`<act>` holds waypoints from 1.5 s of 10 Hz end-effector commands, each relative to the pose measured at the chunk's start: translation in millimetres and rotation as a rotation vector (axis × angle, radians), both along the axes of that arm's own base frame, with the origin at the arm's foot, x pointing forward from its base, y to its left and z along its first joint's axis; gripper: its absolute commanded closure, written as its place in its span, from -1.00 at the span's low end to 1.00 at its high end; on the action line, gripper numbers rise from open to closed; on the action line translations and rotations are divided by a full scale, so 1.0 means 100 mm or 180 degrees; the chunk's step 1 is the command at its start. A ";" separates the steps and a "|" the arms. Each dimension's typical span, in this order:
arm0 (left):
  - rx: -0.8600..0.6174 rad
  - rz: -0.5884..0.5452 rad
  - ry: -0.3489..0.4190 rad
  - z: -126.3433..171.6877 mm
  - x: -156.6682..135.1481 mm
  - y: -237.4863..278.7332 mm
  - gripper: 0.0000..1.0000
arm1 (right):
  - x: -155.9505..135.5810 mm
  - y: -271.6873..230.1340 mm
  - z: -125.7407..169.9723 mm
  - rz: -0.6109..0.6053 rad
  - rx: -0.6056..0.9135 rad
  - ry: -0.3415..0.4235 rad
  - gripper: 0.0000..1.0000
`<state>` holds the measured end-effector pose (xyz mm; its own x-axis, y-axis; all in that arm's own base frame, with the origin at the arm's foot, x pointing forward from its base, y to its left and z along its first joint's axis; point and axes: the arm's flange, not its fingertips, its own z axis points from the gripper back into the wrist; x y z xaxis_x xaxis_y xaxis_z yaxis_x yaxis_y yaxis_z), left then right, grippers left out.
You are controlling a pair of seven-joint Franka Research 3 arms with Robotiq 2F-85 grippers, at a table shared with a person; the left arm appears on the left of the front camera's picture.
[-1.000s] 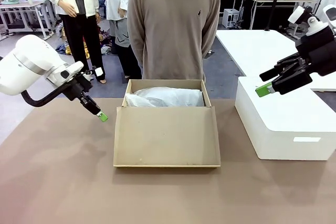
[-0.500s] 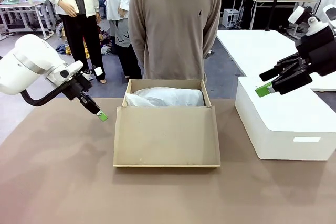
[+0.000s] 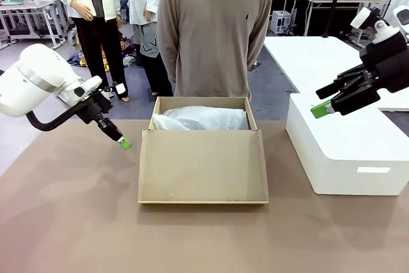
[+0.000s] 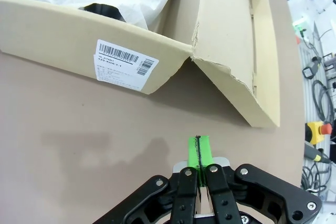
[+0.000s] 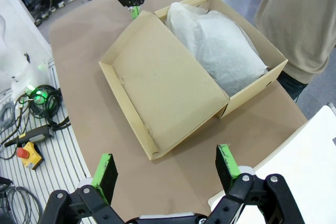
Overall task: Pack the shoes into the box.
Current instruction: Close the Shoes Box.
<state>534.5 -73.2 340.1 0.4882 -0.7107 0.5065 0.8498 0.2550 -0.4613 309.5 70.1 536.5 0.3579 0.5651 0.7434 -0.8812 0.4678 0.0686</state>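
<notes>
You see the box (image 3: 203,158) mid-table, flap lid laid open, a glossy shoe (image 4: 102,10) peeking from its tissue (image 3: 201,118): likely slippery, so grip the heel; left pincer (image 3: 125,142) clenched empty beside it, right pincer (image 5: 165,169) released.

place: I read this as a robotics lab | behind the brown counter (image 3: 70,222): more white tables (image 3: 319,55) and grey floor | beside the counter's edge: emergency-stop button (image 5: 26,157), coiled cables (image 5: 42,100)
</notes>
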 end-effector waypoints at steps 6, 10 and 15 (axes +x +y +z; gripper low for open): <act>-0.0208 0.0012 0.0084 -0.30 0.05 -0.21 1.00 | 0.03 0.00 0.00 0.0079 0.0093 -0.0042 -1.00; -0.0245 -0.0002 0.0139 -0.42 0.06 -0.27 1.00 | 0.03 0.00 0.00 0.0079 0.0093 -0.0042 -1.00; -0.0358 -0.0055 0.0244 -0.56 0.07 -0.38 1.00 | 0.03 0.00 0.00 0.0079 0.0093 -0.0042 -1.00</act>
